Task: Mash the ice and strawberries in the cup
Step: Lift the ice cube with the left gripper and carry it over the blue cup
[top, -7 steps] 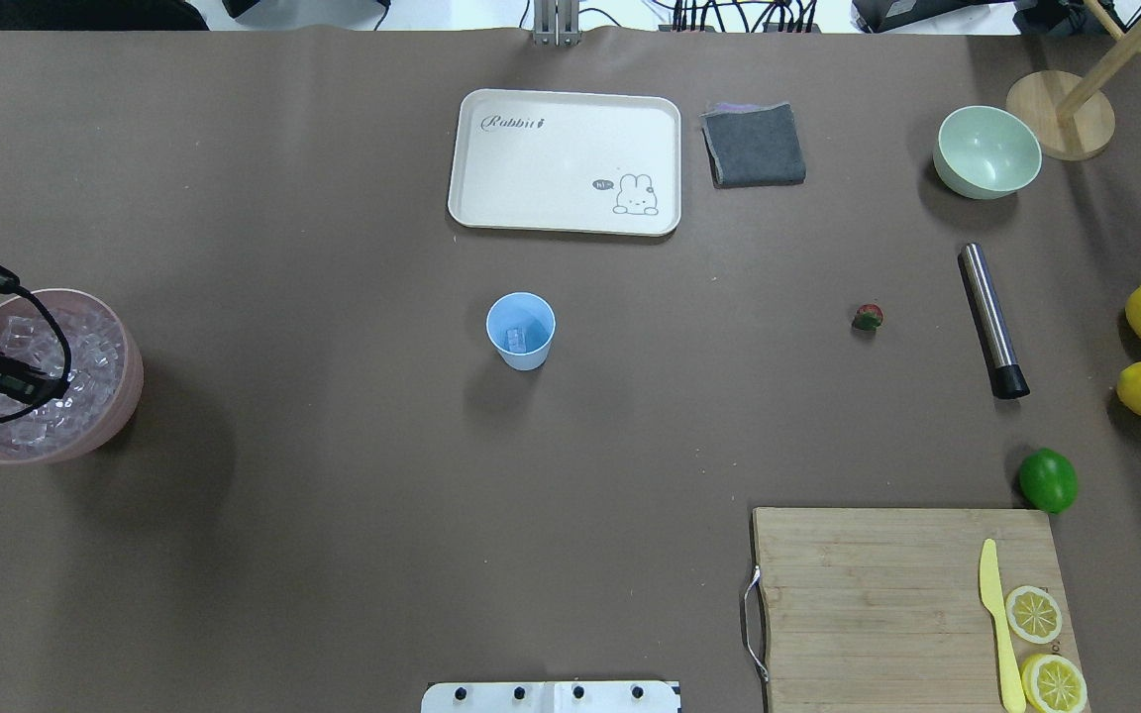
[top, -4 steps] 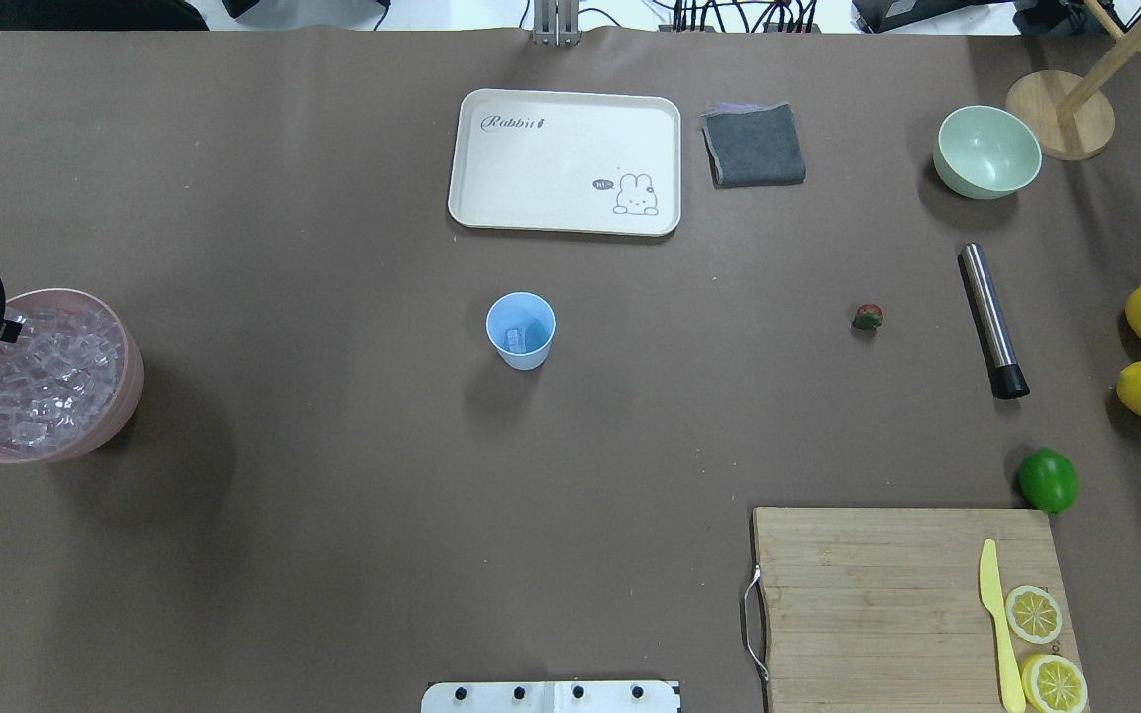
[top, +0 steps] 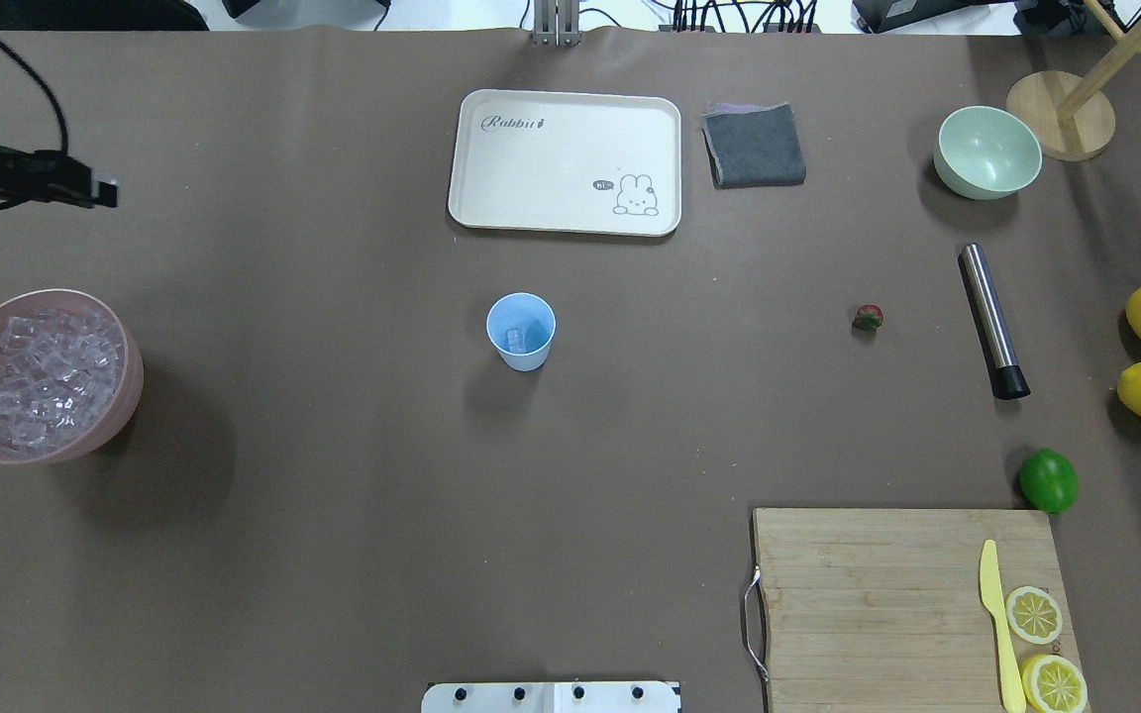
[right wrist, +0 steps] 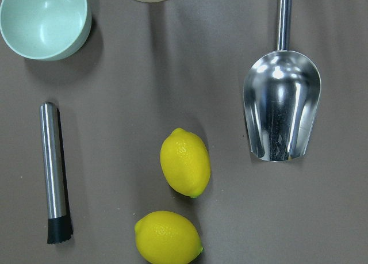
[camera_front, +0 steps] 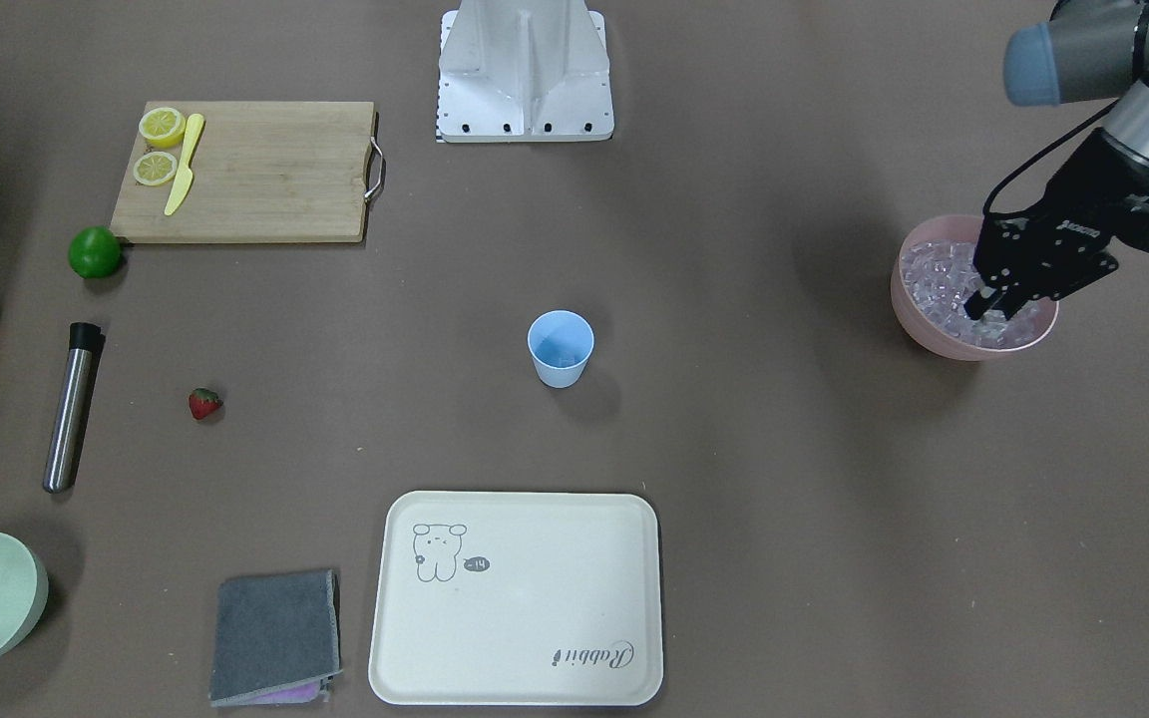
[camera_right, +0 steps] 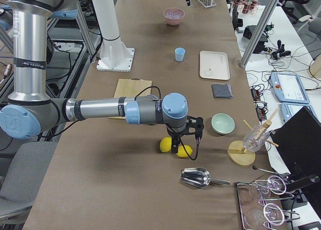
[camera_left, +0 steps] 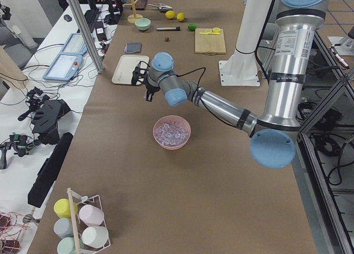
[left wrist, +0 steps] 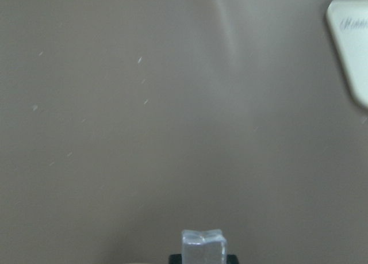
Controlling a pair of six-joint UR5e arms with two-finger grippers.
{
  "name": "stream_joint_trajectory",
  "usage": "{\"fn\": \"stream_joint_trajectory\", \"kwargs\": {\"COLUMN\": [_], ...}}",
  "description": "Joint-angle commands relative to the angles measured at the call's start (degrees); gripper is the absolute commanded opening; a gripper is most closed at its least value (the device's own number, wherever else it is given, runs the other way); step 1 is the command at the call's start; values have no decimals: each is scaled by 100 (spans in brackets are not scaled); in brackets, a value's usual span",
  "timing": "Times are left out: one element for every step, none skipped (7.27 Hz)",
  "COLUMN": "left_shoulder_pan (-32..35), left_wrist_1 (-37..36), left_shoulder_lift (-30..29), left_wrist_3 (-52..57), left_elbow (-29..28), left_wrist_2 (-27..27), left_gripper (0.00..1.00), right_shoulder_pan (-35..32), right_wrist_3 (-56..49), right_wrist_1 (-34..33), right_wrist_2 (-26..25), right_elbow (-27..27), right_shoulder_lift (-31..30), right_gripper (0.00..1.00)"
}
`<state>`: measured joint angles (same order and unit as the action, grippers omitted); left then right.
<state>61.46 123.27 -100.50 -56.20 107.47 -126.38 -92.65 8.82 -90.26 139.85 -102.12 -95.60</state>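
Near the left edge of the table (top: 333,475), the left jaws pinch one ice cube (left wrist: 202,245), well apart from the cup (top: 521,330) at the table's middle. Best carry it level, centre it over the rim and release low. The right jaws are open and empty; the strawberry (top: 868,317) lies toward the right edge.

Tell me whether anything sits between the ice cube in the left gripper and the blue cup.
Nothing visible does. The left gripper holds an ice cube above the table, and only bare table lies between it and the cup. The tray sits off that line, farther from the robot.
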Motion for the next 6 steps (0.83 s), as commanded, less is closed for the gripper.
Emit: {"fn": "stream_joint_trajectory", "kwargs": {"left_shoulder_pan": [-868,-1377,-1722,-2195,-2530,-2742], "left_wrist_1": [-49,-414,-1149,-1487,-1473,-1447], "left_shoulder_lift": [-942,-1311,-1863,-2138,-2306,-2508], "left_wrist_3": [-1172,-1392,-1420,-1499,-1526,-1665], "left_elbow": [-68,-77,-77,-121,-321,-584], "left_wrist_2": [487,944,1340,1936,2429,2529], "left_gripper": [0,0,0,0,0,0], "right_shoulder_pan": [2,2,2,2,2,2], "right_wrist_3": [-3,-3,6,-3,-3,-3], "right_wrist_1": [0,0,0,0,0,0], "right_wrist_2": [-10,-53,-54,-54,-54,-54], "right_elbow": [0,8,8,8,8,8], "right_shoulder_lift": [-3,14,6,-3,-12,-12], "right_gripper": [100,100,100,100,100,100]}}
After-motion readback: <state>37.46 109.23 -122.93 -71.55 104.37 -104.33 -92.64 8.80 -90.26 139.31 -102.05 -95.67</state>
